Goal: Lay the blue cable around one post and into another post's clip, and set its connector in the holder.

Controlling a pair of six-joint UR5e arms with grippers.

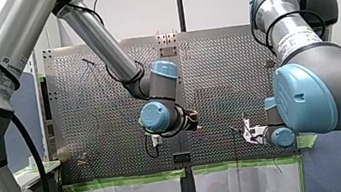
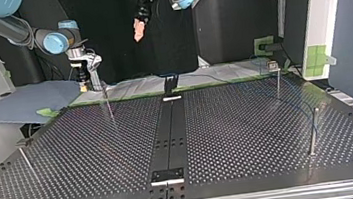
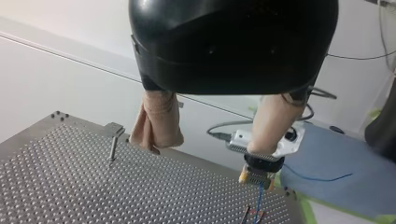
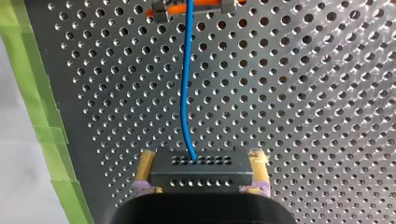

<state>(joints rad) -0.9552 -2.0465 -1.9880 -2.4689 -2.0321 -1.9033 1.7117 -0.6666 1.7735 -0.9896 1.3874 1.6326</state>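
Right hand (image 4: 203,157) clamps the connector (image 4: 201,171), plain only in its wrist view; left hand (image 3: 209,148) gapes, seemingly empty.

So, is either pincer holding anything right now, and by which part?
My right pincer grips the blue cable by its black connector, one finger on each side. My left pincer is open and holds nothing.

I can read no text. A white label (image 1: 3,75) on my left arm (image 1: 100,40) and another (image 1: 298,40) on my right arm (image 1: 327,74) bear print too small to read.
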